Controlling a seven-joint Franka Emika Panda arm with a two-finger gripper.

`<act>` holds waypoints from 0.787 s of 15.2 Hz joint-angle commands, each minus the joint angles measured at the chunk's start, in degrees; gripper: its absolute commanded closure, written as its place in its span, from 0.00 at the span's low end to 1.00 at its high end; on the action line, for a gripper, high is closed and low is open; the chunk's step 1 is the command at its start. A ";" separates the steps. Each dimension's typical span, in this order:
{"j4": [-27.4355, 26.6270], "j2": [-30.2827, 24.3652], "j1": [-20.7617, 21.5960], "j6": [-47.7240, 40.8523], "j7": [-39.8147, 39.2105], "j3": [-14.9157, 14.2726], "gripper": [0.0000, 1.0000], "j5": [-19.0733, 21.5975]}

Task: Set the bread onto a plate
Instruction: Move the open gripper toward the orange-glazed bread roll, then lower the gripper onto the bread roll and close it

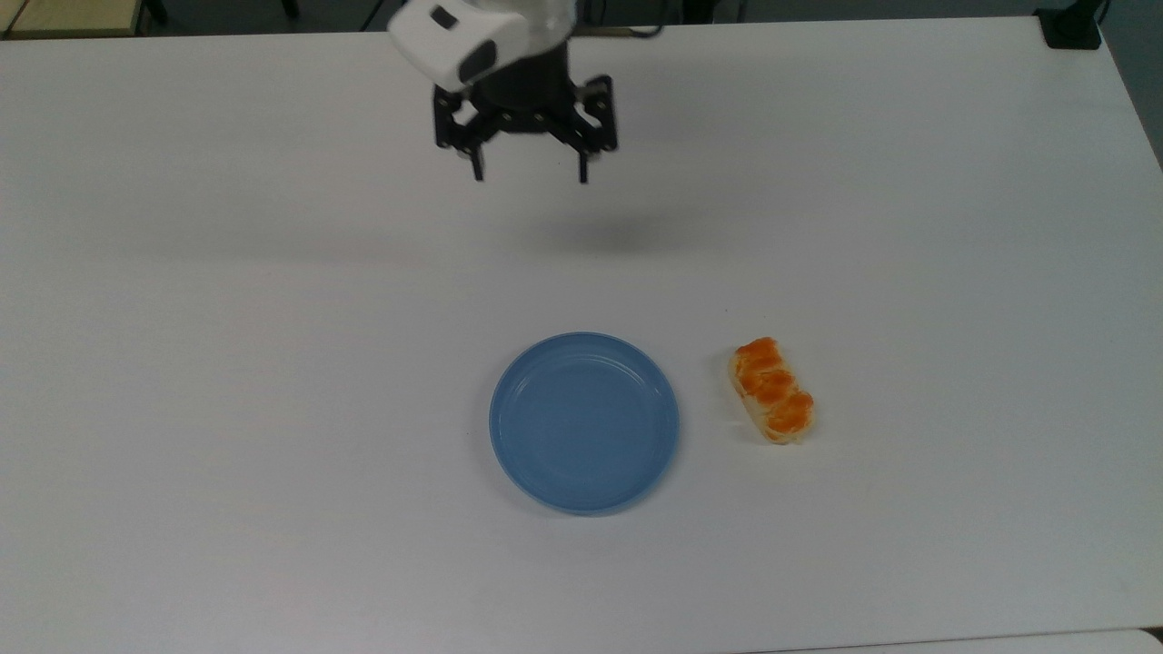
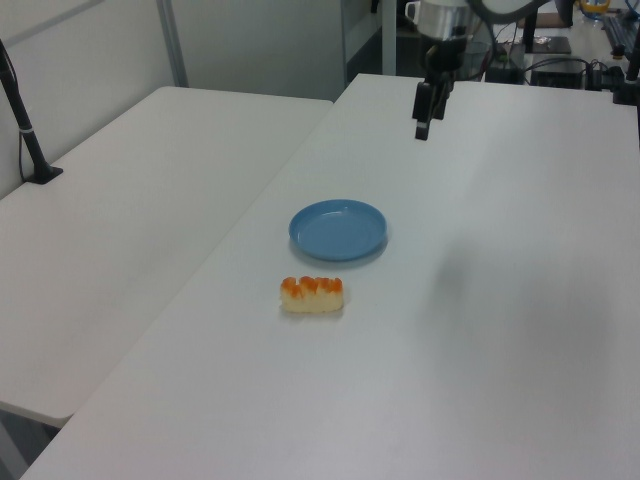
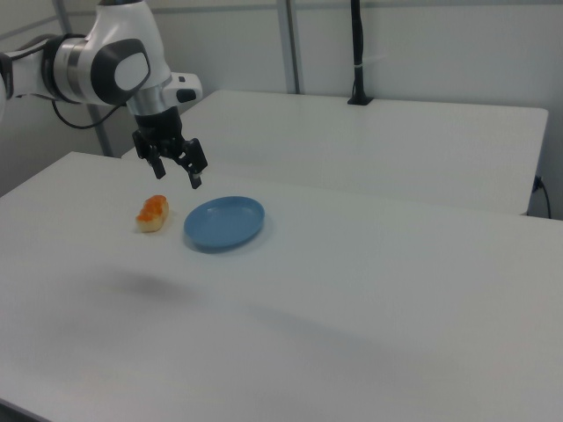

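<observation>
Black two-finger pincer (image 1: 530, 173) spread, empty, above white surface (image 1: 273, 363). Glossy orange-brown braided bread roll (image 1: 771, 391) lies toward top view's lower right, well apart — long axis slightly diagonal. Roll just beside round light-blue plastic plate (image 1: 583, 422).

A broad, plain white rectangular tabletop (image 1: 273, 363) spans the top view, the left view (image 2: 520, 330) and the right view (image 3: 369, 299). A second white table (image 2: 130, 220) stands alongside it at the left view's left, separated by a narrow seam; in the right view the second table (image 3: 396, 141) lies behind the tabletop. A black upright post on a black clamp base (image 2: 25, 135) stands at the second table's edge by the wall; in the right view it (image 3: 356, 53) rises at the far edge. A black clamp block (image 1: 1072, 27) sits at the tabletop's corner at the top view's upper right. Dark cables and equipment (image 2: 560, 65) sit beyond the tabletop's far end in the left view.
</observation>
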 commanded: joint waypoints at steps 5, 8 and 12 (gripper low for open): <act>8.18 10.05 11.87 8.87 4.81 -6.13 0.00 2.29; 9.77 16.29 16.18 14.05 4.81 -6.22 0.00 2.30; 13.01 22.27 19.87 15.47 4.63 -7.27 0.00 2.21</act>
